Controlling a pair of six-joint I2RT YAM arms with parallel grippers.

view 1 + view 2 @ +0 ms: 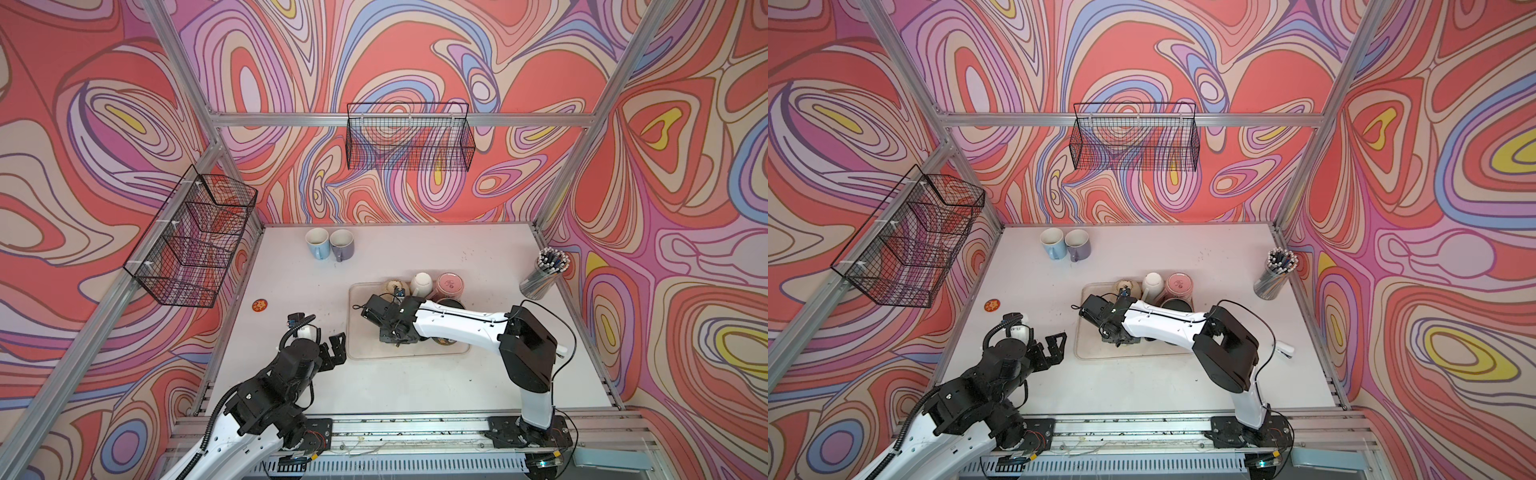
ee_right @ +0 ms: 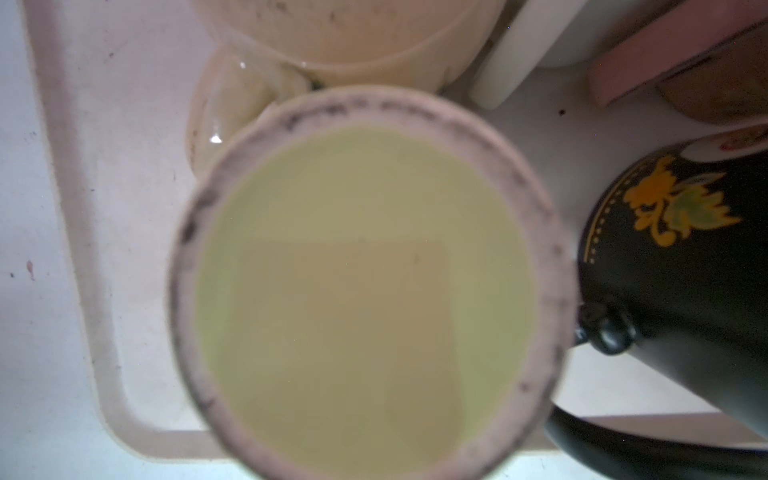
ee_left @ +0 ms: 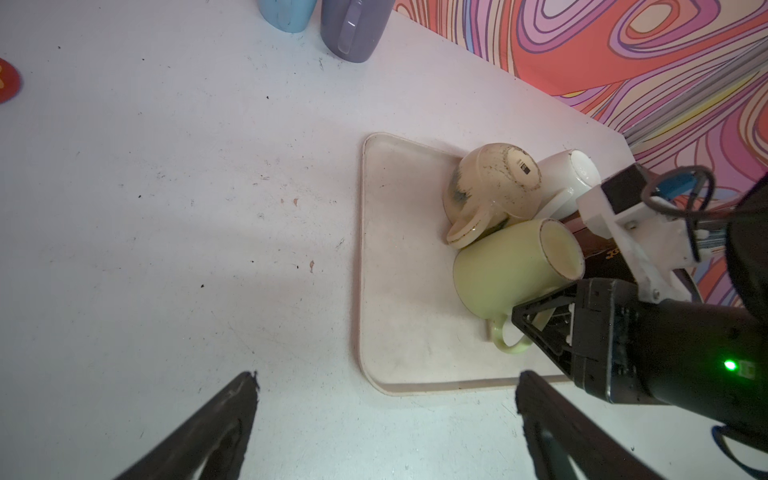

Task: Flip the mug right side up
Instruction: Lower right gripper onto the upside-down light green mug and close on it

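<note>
Fingers of the right gripper [image 3: 540, 328] point down at the pale green ceramic mug [image 3: 507, 266]. Only one black finger shows. It touches the near side of the mug, just by the handle. The other finger is hidden, so I cannot tell if the right gripper is pinching the mug or just touching it. The pale green ceramic mug sits mouth down on the flat beige plastic tray [image 3: 363, 249], with its round bottom facing up. It is in the left part of the tray, and in both top views the right arm covers it. Just behind it, on the far side, is a cream speckled mug [image 3: 490, 183], also bottom up. Right of that one are a white mug [image 3: 569, 174] and a pink mug [image 1: 449, 284], all along the far edge of the tray. A black mug with a yellow flower [image 2: 673, 257] stands just to the right of the green one. The left gripper [image 3: 386, 415] hangs just left of the tray, over the white table [image 1: 415, 382], with its two fingers spread wide apart. Far back on the left of the table stand a light blue mug [image 1: 318, 243] and a purple mug [image 1: 341, 244], side by side with their mouths up. A small red round disc [image 1: 259, 306] lies near the left edge. A clear cup full of pens [image 1: 544, 274] stands by the right edge. Two black wire baskets hang on the walls, one on the far wall [image 1: 409, 137] and one on the left wall [image 1: 195, 237].
</note>
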